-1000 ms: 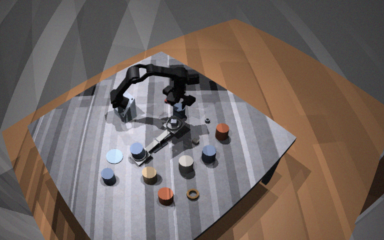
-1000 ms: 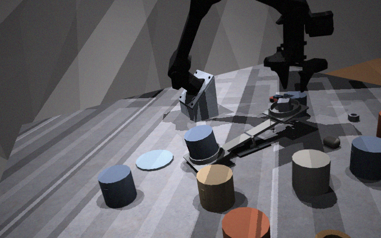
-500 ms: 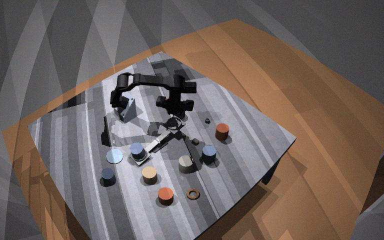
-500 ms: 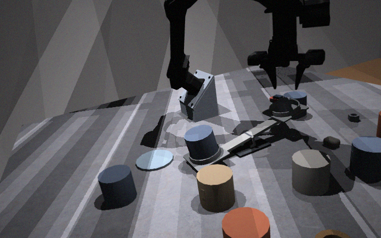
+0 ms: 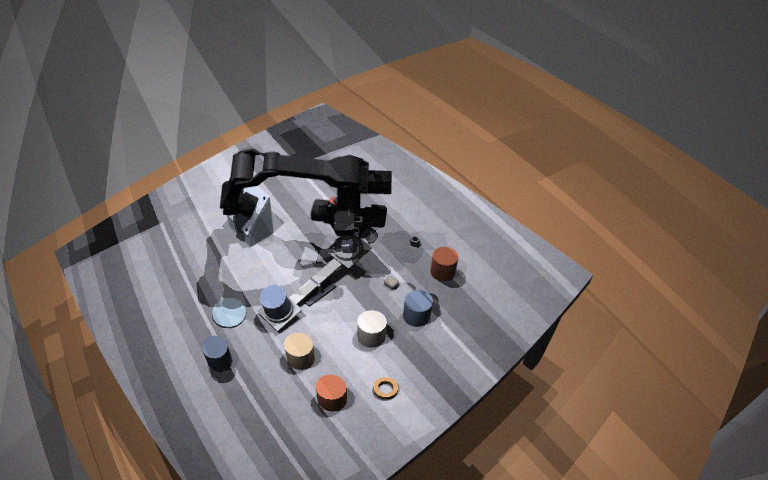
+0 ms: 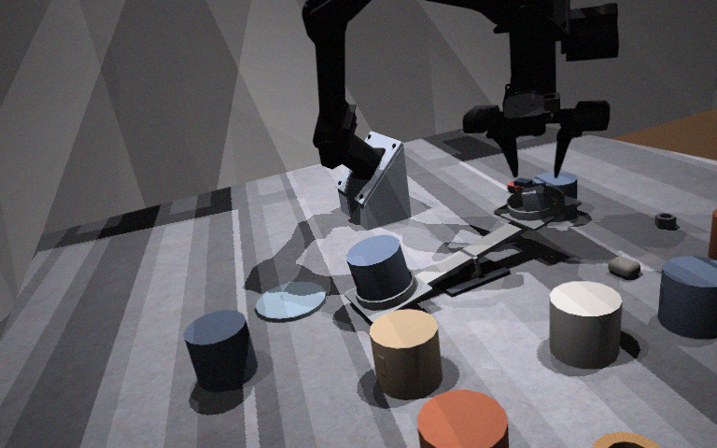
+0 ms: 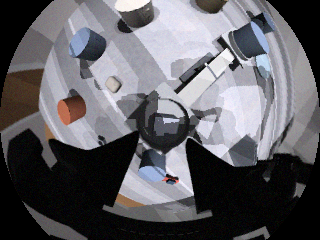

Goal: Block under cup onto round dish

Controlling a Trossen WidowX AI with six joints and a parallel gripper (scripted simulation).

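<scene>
The balance (image 5: pixel 324 275) (image 6: pixel 482 244) (image 7: pixel 196 88) is tilted, its near-left end low. A blue cup (image 5: pixel 275 302) (image 6: pixel 379 269) (image 7: pixel 251 39) stands on the low end. The high end's ring holds a grey block (image 7: pixel 165 125), uncovered and shaded. The other blue cup (image 6: pixel 567 183) (image 7: pixel 152 167) stands on the table just behind the high end. My gripper (image 6: pixel 536 176) (image 7: pixel 163 138) is open and empty, pointing down just above the high end, with its fingertips to either side in the wrist view. The pale blue round dish (image 5: pixel 228 312) (image 6: pixel 290 302) (image 7: pixel 263 65) has nothing on it.
A small red-and-dark object (image 6: pixel 516 185) (image 7: pixel 171 179) lies beside the standing cup. A pebble (image 5: pixel 391 282) (image 6: pixel 624 267), a nut (image 5: pixel 415 241) and an orange ring (image 5: pixel 377 393) lie on the table. A tan cylinder (image 5: pixel 299 350), a white cylinder (image 5: pixel 371 328) and several blue and red ones stand in front.
</scene>
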